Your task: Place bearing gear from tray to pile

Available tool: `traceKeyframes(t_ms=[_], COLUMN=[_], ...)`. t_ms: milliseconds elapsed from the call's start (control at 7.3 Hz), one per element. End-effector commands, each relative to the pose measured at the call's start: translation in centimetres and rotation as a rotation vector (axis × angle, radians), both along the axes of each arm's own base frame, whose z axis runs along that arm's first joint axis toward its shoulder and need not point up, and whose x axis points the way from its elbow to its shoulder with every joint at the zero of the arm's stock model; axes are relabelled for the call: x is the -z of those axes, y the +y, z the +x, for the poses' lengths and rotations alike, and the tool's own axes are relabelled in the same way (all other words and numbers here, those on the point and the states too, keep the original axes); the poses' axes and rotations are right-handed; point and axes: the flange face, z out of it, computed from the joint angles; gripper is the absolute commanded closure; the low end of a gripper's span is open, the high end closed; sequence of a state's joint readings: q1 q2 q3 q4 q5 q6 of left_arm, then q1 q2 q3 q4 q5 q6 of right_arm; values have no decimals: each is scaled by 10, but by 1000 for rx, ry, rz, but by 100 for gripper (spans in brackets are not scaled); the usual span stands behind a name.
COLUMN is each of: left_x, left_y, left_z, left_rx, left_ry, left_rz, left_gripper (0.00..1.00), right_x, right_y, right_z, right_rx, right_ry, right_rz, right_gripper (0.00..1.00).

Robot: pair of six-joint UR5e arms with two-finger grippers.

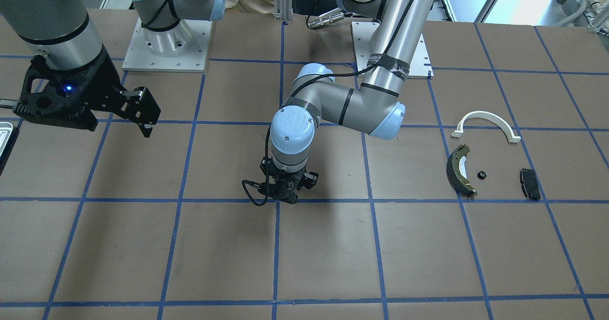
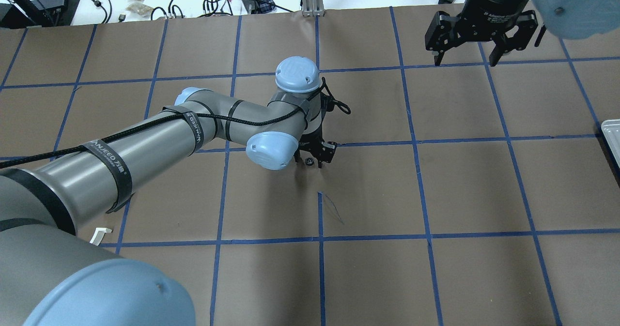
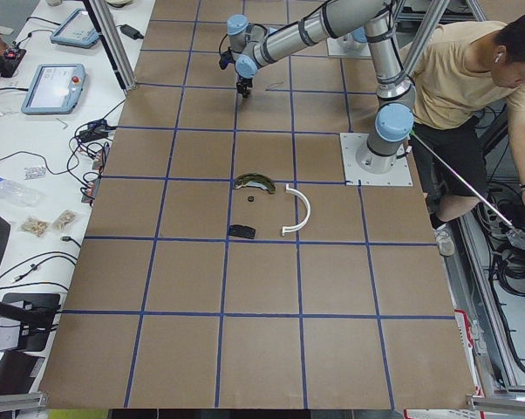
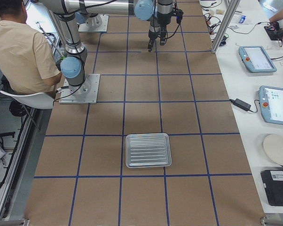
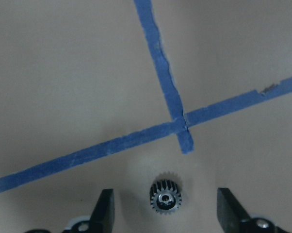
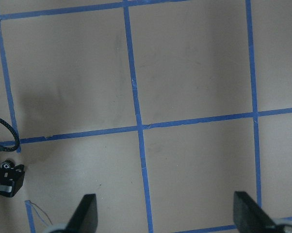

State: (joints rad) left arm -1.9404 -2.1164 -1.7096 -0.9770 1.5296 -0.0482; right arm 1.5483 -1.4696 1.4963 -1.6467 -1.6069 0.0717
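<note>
A small dark toothed bearing gear (image 5: 166, 198) lies on the brown table paper, just below a crossing of blue tape lines. My left gripper (image 5: 166, 221) is open and low over the table, one finger on each side of the gear, not touching it; it also shows in the overhead view (image 2: 310, 163). My right gripper (image 2: 466, 62) is open and empty, held high toward the tray's side. The silvery tray (image 4: 132, 150) holds nothing. The pile lies apart: white arch (image 1: 485, 119), brake shoe (image 1: 459, 170), black pad (image 1: 530, 183).
A small black round part (image 1: 482, 174) lies between the brake shoe and the pad. The tray's corner (image 2: 612, 132) shows at the overhead view's right edge. A person (image 3: 459, 78) sits beside the robot's base. Blue tape lines grid the table.
</note>
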Motion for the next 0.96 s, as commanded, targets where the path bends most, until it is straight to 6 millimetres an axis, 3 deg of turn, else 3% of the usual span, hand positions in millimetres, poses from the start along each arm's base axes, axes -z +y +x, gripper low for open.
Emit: traceKeyframes(t_ms=[0, 274, 411, 548, 685, 822], left_x=[-1, -10, -28, -45, -63, -88], left_y=[0, -5, -9, -28, -54, -78], left_z=[0, 1, 5, 30, 72, 127], left_rx=[-1, 6, 7, -28, -89, -121], left_ry=[2, 2, 6, 17, 17, 4], left_rz=[1, -14, -36, -60, -64, -24], left_gripper=[100, 100, 100, 100, 100, 100], right_x=[0, -3, -3, -4, -5, -5], right_y=[0, 1, 1, 1, 0, 0], right_z=[2, 2, 2, 2, 2, 2], right_rx=[-25, -31, -49, -54, -54, -53], right_ry=[-18, -16, -15, -16, -15, -9], right_rz=[0, -1, -1, -3, -5, -6], right_gripper=[0, 0, 0, 0, 0, 0])
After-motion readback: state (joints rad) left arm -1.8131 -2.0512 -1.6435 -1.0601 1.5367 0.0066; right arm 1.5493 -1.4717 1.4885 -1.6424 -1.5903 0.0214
